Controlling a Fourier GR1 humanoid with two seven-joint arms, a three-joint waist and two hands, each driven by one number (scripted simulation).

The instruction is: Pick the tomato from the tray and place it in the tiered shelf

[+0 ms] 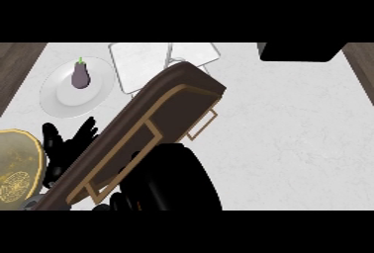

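my right hand (171,180) hung dark and bulky over the near end of the brown tray (164,106). whether its fingers were curled i could not tell. the tomato showed nowhere, so i couldn't say where it was or describe its colour or shape; my guess was it sat under that hand. my left hand (66,146) rested open at nine o'clock, fingers up, beside a gold plate (16,168). the risk: closing blind could nudge the tomato away or catch the tray's rim. a white plate (62,101) with an eggplant (80,76) lay at ten o'clock, the white shelf (142,62) at twelve.
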